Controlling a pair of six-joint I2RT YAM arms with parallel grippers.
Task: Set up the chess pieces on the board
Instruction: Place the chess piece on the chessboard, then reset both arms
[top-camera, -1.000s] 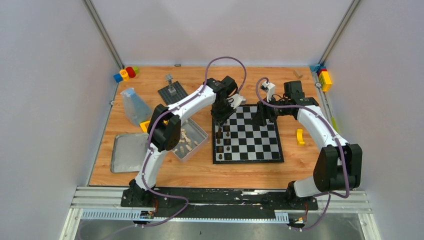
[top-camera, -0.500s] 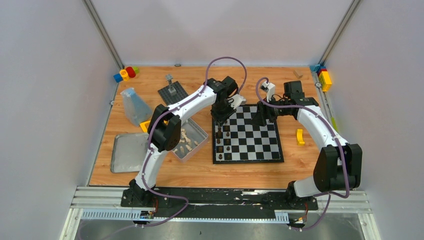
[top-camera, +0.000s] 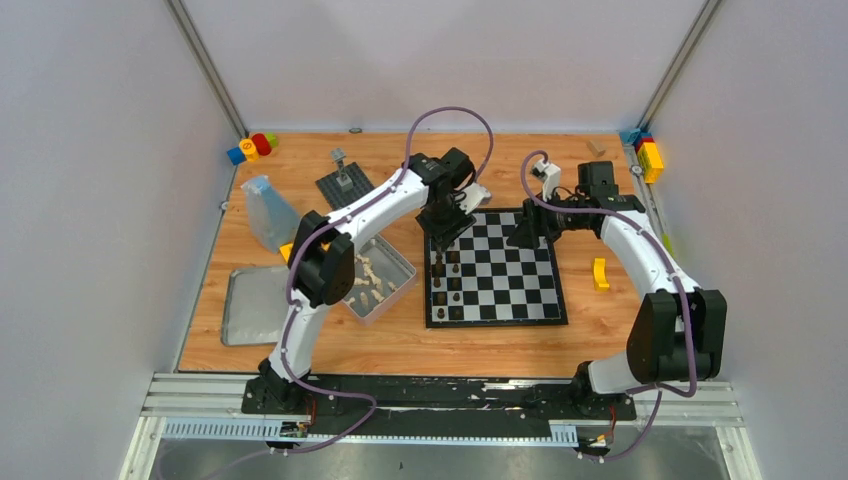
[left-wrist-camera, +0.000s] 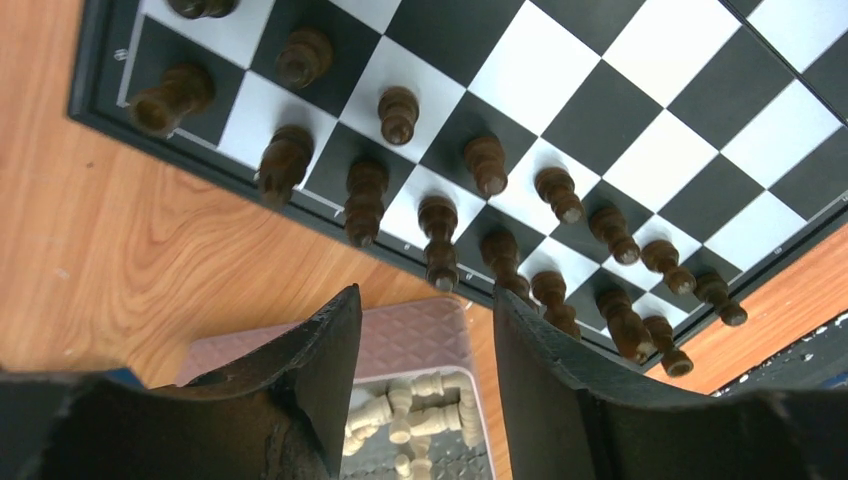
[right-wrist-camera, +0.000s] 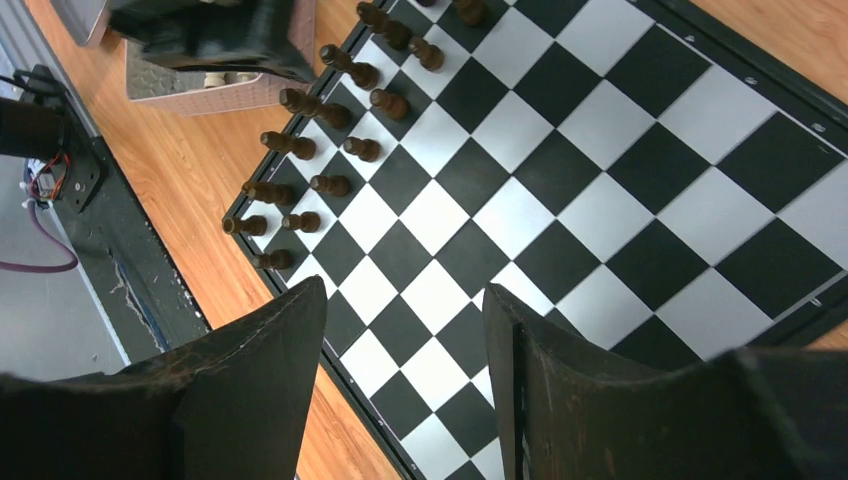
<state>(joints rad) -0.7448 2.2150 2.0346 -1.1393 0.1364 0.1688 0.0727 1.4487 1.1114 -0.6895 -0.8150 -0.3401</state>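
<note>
Two rows of dark brown chess pieces (top-camera: 447, 283) stood along the left edge of the board (top-camera: 505, 285), one piece to a square. The board was a flat chessboard of black and silvery-white checks with a black border. It lay near the middle of a wooden table (top-camera: 400, 335).

My left arm (top-camera: 350, 212) reached in from the near left. My left jaws hung over the board's far left corner, just above the far end of those rows. From my left wrist camera the jaws stood apart with nothing between them. Through the gap showed bare wood and the wall of a metal tin (left-wrist-camera: 400, 340).

That tin sat on the table just beside the board's left edge. Cream chess pieces (top-camera: 368, 280) lay jumbled inside it, none of them on the board. A flat metal lid (top-camera: 250, 305) rested on the table to the tin's left.

My right arm (top-camera: 640, 250) curved in from the near right. My right jaws hovered over the far right part of the board. They too were apart and held nothing, and my right wrist camera looked down between them onto bare squares.

Farther back on the left sat a dark grey studded baseplate (top-camera: 345, 185). Coloured toy bricks (top-camera: 250, 148) sat in the far left corner of the table. A yellow block (top-camera: 600, 272) lay on the wood to the right of the board.
</note>
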